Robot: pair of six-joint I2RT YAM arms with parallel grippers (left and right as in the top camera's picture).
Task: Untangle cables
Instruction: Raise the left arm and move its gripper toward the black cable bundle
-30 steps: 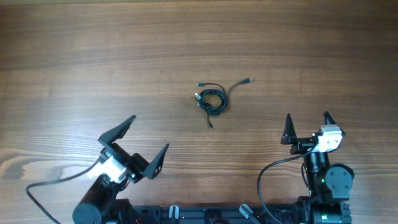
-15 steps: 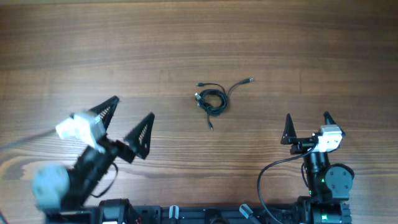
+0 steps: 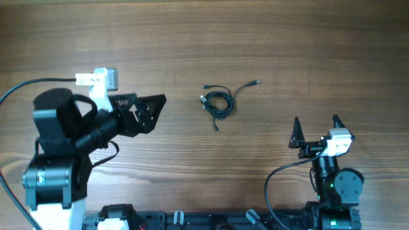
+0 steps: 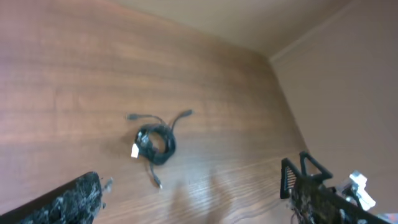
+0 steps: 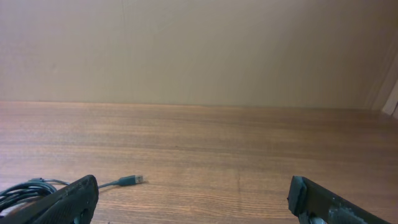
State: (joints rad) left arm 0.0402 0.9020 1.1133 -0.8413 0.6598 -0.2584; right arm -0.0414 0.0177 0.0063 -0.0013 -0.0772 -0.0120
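Note:
The cables [image 3: 218, 102] lie in one small dark tangled bundle on the wooden table, with loose plug ends sticking out to the right, left and front. In the left wrist view the bundle [image 4: 155, 142] lies ahead of the fingers. In the right wrist view a plug end [image 5: 130, 180] and part of the bundle [image 5: 25, 190] show at the lower left. My left gripper [image 3: 152, 108] is open and empty, raised to the left of the bundle and pointing at it. My right gripper [image 3: 316, 130] is open and empty, near the front right.
The wooden table [image 3: 307, 45] stretches all around the bundle. A thick black wire [image 3: 279, 176] loops from the right arm's base at the front edge. A beige wall [image 5: 199, 50] stands beyond the table's far edge.
My left arm has risen from the front edge and swung back, its open gripper now pointing at the bundle. The right arm and the cables have not moved.

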